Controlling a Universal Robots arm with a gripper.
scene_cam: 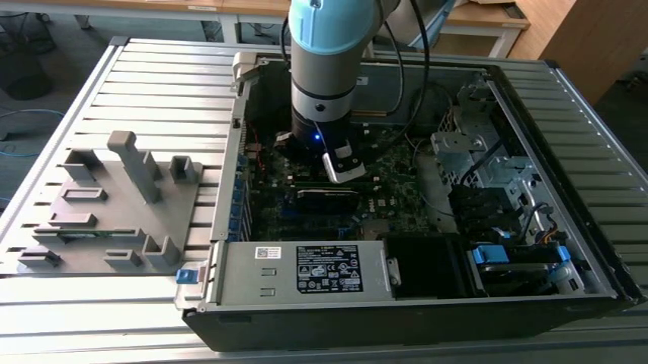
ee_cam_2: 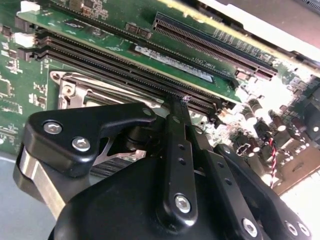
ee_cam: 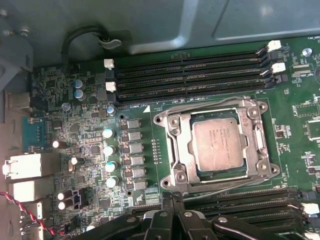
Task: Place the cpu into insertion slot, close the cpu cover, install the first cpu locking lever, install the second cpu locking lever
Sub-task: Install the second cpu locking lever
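Note:
The cpu (ee_cam: 220, 145), a pale silvery square, lies flat in the insertion slot (ee_cam: 176, 176) on the green motherboard. The cpu cover (ee_cam: 176, 145), a silvery frame, lies down around it, the chip showing through its window. Thin wire levers run along two opposite sides of the socket (ee_cam: 200, 108) (ee_cam: 235, 184); I cannot tell whether they are latched. My gripper (ee_cam: 172, 198) hovers just beside the socket's edge, over the memory slots, its black fingers pressed together with nothing between them. In the second wrist view the gripper (ee_cam_2: 178, 100) points at the slots next to the socket corner (ee_cam_2: 75, 92).
The open computer case (scene_cam: 567, 83) sits on a slatted metal table (scene_cam: 152, 83), the arm (scene_cam: 324, 83) reaching down into it. Long black memory slots (ee_cam: 190, 75) flank the socket. A grey fixture (scene_cam: 111, 205) stands at the exterior view's left. Cables and drive bays (scene_cam: 496, 189) crowd that view's right.

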